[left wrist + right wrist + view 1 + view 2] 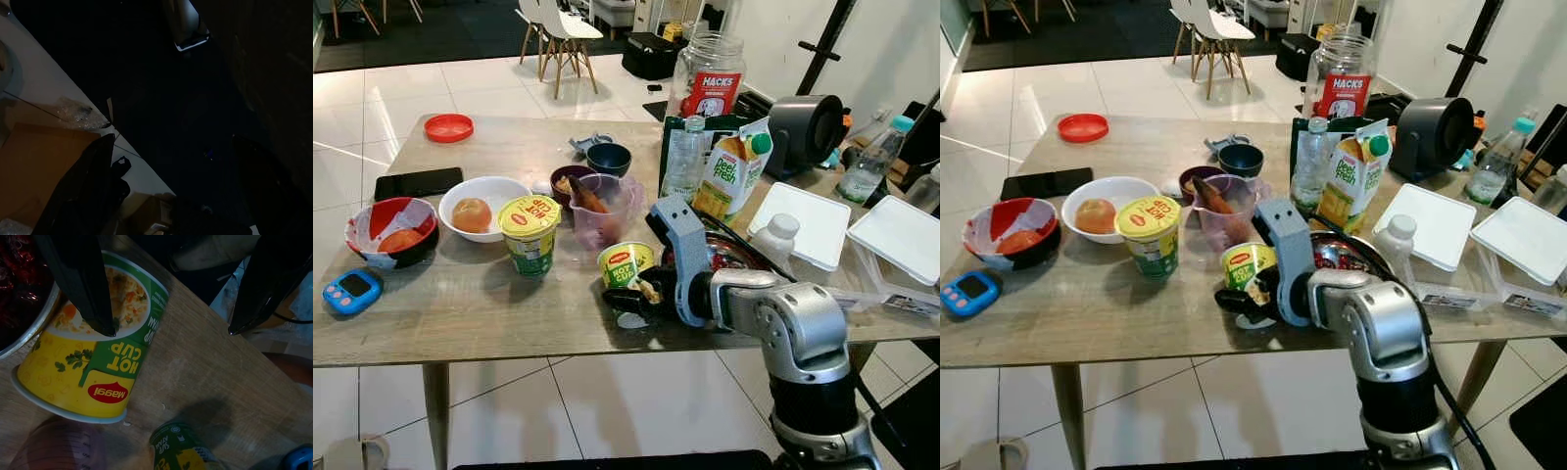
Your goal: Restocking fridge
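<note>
A small yellow-green Maggi hot cup [625, 260] stands near the front edge of the wooden table [480, 304]. My right gripper [628, 299] is low at the cup's front side and open. In the right wrist view one black finger [80, 284] lies across the cup [98, 362], while the other finger [266, 279] hangs over bare table near the edge. Whether the first finger touches the cup cannot be told. A taller Maggi cup [530, 233] stands to the left. My left arm hangs idle in the dark.
Close behind the small cup are a pink measuring jug [602, 211], a juice carton [732, 174], a water bottle [683, 159] and a dark bowl of red foil [729, 253]. White lidded boxes [813, 223] lie right. A white bowl [481, 208], red bowl [391, 230] and blue timer [352, 291] sit left.
</note>
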You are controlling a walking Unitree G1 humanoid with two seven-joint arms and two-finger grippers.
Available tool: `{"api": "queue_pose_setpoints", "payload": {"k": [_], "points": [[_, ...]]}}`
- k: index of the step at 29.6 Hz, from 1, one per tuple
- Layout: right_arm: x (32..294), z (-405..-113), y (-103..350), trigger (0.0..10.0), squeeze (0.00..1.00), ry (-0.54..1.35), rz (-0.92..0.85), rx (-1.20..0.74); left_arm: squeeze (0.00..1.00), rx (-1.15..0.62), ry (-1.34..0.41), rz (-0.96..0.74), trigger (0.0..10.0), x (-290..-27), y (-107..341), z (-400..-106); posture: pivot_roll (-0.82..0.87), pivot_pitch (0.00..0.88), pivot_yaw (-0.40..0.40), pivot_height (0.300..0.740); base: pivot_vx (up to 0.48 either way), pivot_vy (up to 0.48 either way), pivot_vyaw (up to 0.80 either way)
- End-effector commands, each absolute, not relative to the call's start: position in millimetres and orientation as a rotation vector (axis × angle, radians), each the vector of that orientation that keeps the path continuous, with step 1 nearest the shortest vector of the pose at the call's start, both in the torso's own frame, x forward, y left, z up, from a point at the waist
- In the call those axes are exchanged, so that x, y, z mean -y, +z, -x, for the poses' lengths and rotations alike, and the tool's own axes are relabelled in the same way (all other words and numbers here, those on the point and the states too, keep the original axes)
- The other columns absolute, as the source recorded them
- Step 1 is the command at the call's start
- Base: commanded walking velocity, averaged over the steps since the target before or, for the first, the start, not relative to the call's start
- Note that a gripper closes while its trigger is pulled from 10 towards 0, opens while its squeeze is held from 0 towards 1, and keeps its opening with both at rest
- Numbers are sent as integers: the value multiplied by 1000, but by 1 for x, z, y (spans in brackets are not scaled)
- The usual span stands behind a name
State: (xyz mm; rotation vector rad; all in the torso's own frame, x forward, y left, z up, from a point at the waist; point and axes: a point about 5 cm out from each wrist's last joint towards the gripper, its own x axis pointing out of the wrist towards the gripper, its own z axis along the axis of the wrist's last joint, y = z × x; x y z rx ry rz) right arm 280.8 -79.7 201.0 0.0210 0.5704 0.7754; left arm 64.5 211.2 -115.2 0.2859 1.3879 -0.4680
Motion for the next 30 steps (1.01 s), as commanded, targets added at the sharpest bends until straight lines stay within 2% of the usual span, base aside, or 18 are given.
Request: {"api": "queue_pose_setpoints", "payload": {"k": [1,5,12,22,23,30], "points": [[77,-281,198,10000,0,765,-14,-584,0,-1416,-496,-265,10000,-204,-118,-55,-127,77,-105,740,0,0,0],[69,-281,195,10000,0,758,-14,-583,0,-1417,-496,-264,10000,-203,-118,-55,-126,74,-105,740,0,0,0],[71,-284,194,10000,0,728,9,-579,0,-1418,-500,-265,10000,-203,-118,-55,-125,67,-108,740,0,0,0],[89,-279,191,10000,0,694,64,-608,0,-1415,-499,-265,10000,-201,-118,-55,-130,62,-114,740,0,0,0],[97,-277,190,10000,0,678,82,-621,0,-1417,-501,-266,10000,-202,-118,-54,-139,66,-114,740,0,0,0],[102,-277,190,10000,0,669,97,-633,0,-1419,-503,-266,10000,-202,-118,-54,-141,70,-117,740,0,0,0]]}}
